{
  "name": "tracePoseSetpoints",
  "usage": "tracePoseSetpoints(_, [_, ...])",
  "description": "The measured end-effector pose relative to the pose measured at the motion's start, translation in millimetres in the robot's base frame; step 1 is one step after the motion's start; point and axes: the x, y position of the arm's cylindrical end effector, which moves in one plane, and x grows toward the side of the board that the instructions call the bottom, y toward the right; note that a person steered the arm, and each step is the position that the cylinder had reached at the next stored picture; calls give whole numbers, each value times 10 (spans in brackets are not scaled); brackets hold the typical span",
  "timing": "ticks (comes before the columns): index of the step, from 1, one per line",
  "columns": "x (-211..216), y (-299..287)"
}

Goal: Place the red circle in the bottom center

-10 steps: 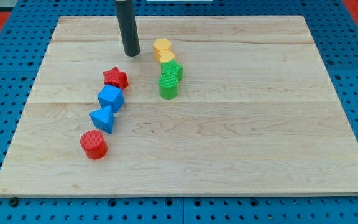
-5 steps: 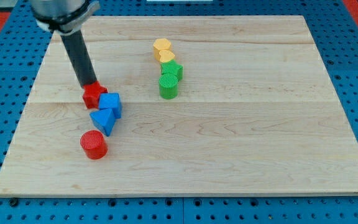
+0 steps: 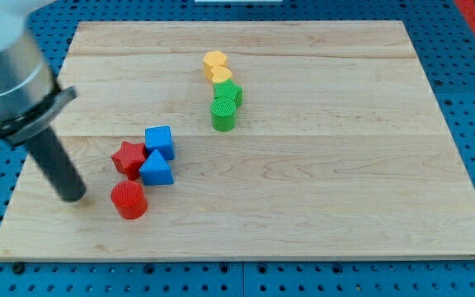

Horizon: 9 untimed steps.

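A red star point(image 3: 129, 157) touches a blue cube point(image 3: 160, 140) and blue triangle point(image 3: 156, 170) on the wooden board point(image 3: 345, 165).

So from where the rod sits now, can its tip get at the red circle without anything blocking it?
Probably yes. My tip sits just to the view's left of the red circle, with only bare board between them. The red star and blue triangle lie above the circle, off that line.

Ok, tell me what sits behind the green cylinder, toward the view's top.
Directly behind the green cylinder sits another green block, touching it and partly hidden, so its shape is unclear. Beyond that stand two yellow blocks: a yellow heart, then another yellow block.
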Motion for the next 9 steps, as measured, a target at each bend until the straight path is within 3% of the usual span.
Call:
tracePoseSetpoints(1, [123, 938])
tracePoseSetpoints(2, [193, 1057])
tracePoseSetpoints(3, [107, 653])
tracePoseSetpoints(5, [-259, 1260])
tracePoseSetpoints(6, [-235, 1880])
tracePoseSetpoints(8, [-175, 1918])
tracePoseSetpoints(9, [-482, 2334])
